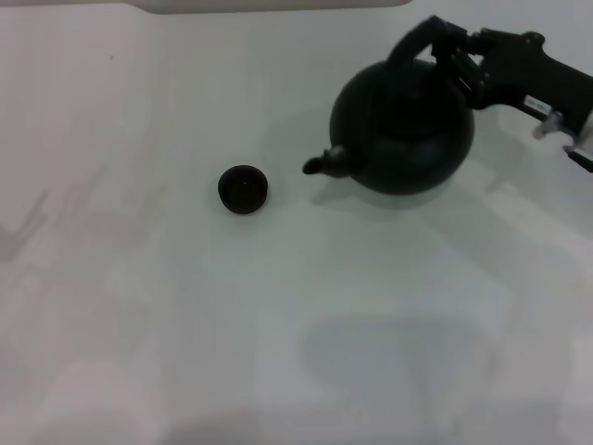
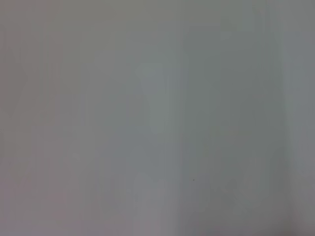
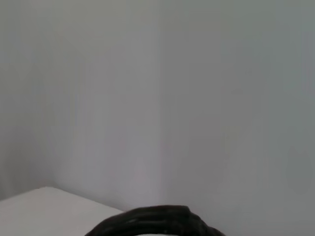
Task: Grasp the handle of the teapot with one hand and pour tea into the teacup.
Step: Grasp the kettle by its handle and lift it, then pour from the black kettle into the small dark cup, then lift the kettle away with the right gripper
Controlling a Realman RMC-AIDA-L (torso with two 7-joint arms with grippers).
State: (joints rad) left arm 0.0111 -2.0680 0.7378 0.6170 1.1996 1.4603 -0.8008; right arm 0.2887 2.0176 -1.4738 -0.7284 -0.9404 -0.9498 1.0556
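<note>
The teapot [image 1: 403, 125] is at the back right of the white table [image 1: 278, 324], its short spout [image 1: 320, 165] pointing left toward the teacup [image 1: 243, 189]. The teacup stands alone a short gap left of the spout. My right gripper [image 1: 451, 54] comes in from the right and is shut on the right side of the black arched handle [image 1: 412, 42] above the pot. A soft shadow lies under the pot; I cannot tell whether it touches the table. The handle also shows in the right wrist view [image 3: 157, 219]. The left gripper is out of view.
A pale raised edge [image 1: 269, 5] runs along the back of the table. A faint shadow of an arm lies at the far left [image 1: 28, 232]. The left wrist view shows only a bare grey surface.
</note>
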